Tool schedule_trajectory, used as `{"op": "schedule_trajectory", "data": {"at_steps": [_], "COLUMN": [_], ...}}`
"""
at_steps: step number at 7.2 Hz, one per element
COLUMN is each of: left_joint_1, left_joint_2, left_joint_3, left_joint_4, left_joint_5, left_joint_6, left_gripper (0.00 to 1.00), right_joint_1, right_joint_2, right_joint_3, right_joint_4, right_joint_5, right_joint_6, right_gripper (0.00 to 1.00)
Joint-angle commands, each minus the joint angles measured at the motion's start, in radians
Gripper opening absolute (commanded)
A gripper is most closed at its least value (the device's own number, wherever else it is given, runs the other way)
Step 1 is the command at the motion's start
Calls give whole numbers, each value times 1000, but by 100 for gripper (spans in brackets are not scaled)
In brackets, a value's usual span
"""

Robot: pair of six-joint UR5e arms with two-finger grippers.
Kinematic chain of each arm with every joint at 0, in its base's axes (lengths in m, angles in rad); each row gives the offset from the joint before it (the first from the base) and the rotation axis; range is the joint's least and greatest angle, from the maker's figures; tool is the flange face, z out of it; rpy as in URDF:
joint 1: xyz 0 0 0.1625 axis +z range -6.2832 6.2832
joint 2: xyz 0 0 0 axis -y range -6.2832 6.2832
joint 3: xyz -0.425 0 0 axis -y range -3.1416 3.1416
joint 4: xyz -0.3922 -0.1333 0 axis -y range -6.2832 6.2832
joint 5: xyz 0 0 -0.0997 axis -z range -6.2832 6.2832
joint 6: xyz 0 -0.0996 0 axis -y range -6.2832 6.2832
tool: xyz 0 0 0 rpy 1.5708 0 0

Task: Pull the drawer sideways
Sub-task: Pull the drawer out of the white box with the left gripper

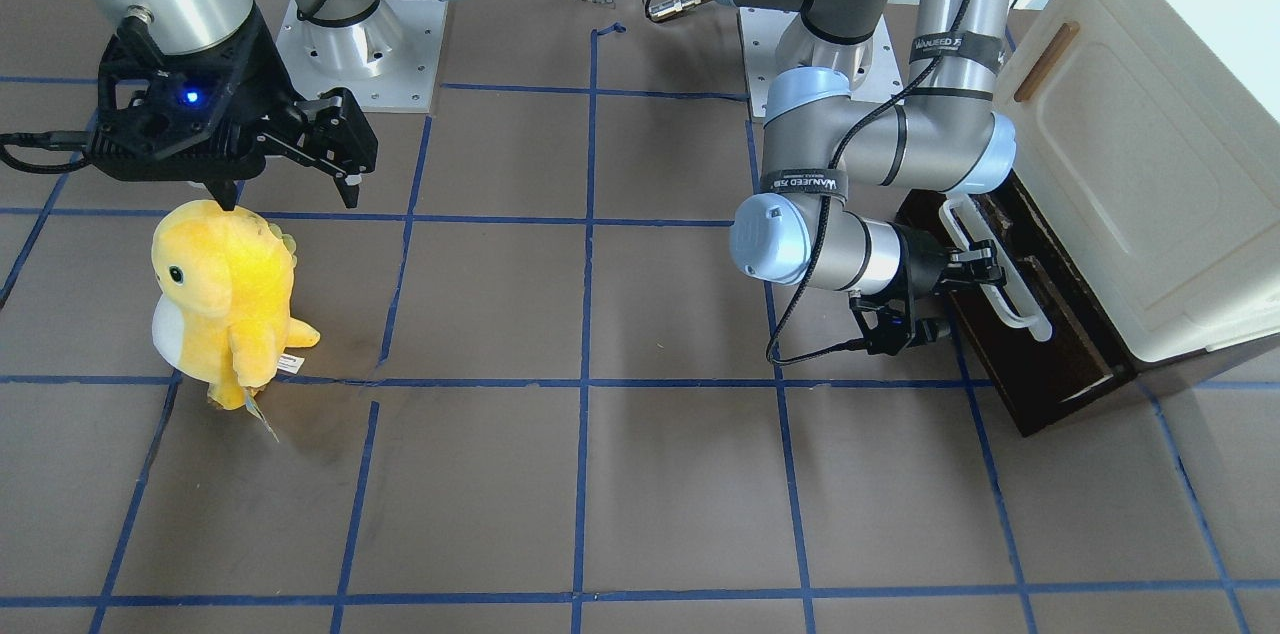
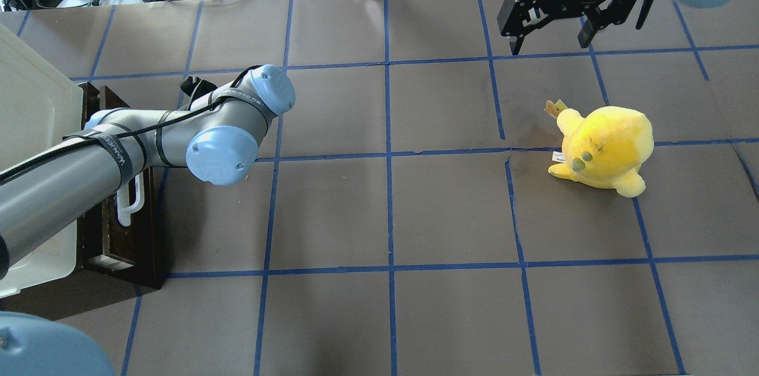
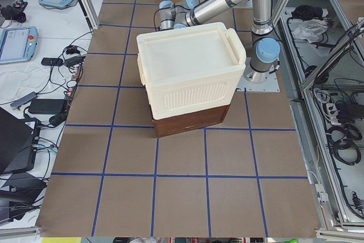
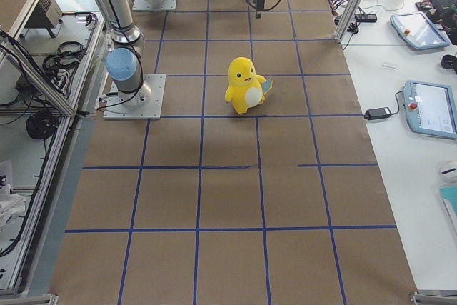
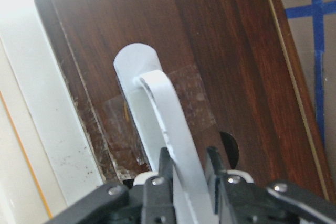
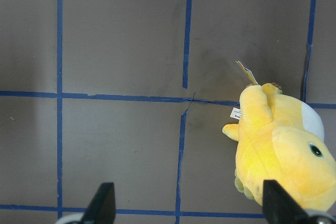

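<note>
Front-facing view, right: left gripper [image 1: 985, 266] clamped on the drawer's [image 1: 1060, 354] white handle [image 1: 1010, 299], arm strap [image 1: 803, 184] reading "WANJEED"; upper left: right gripper [image 1: 288, 189] spread wide, empty.

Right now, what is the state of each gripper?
Left gripper: shut on the drawer handle.
Right gripper: open, holding nothing.

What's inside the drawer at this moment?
Only a narrow strip of the drawer shows behind its front, with nothing visible in it. The rest is covered by the cream cabinet above. The left gripper is closed on the white handle.
</note>
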Motion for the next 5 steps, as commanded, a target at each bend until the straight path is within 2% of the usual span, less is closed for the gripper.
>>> {"op": "schedule_trajectory", "data": {"at_steps": [1, 5], "left_joint_1": [-40, -94], "left_joint_2": [1, 8], "left_joint_3": [1, 27], "left_joint_4": [0, -4], "left_joint_5": [-13, -54], "left_joint_6": [1, 3], "left_gripper": [31, 31], "right_joint_1": [0, 0], "right_joint_2": [0, 0], "right_joint_3": [0, 0], "right_joint_4": [0, 0], "right_joint_5": [0, 0], "right_joint_6": [0, 0], "right_gripper": [100, 100]}}
